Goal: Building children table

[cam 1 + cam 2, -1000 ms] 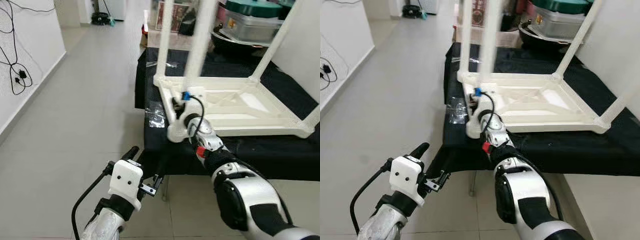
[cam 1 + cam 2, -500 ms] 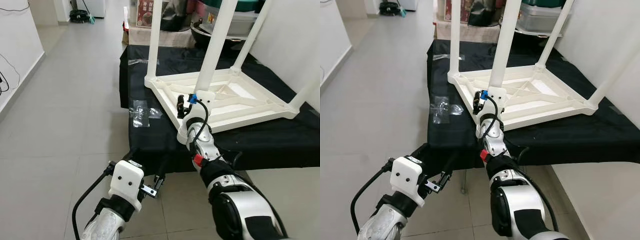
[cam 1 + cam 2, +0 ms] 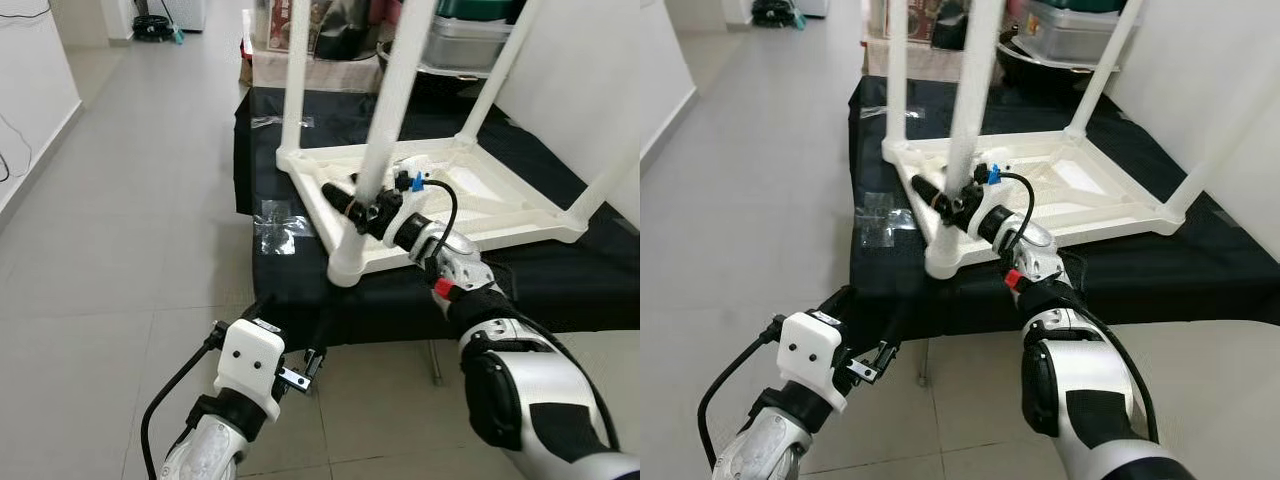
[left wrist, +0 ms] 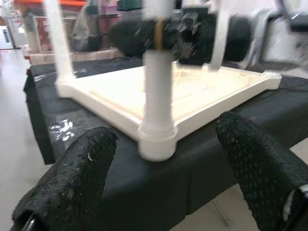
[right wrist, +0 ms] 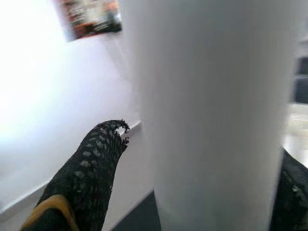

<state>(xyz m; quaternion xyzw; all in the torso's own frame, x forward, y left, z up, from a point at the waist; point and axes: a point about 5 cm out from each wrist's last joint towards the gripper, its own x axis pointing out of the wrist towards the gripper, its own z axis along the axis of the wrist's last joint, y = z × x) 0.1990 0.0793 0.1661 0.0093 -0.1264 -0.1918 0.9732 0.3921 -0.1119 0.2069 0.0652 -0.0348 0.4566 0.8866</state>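
On the black-draped surface (image 3: pixel 560 280), right gripper (image 3: pixel 352 205) is open around the upturned table's leg (image 3: pixel 385 130).

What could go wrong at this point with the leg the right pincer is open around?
1. The right pincer is open around the near leg, low down; a sideways pull could lever it out of its socket.
2. The upturned table has that corner at the edge of the black cloth, so a tug might slide it off.
3. The left pincer is open below, giving no support.
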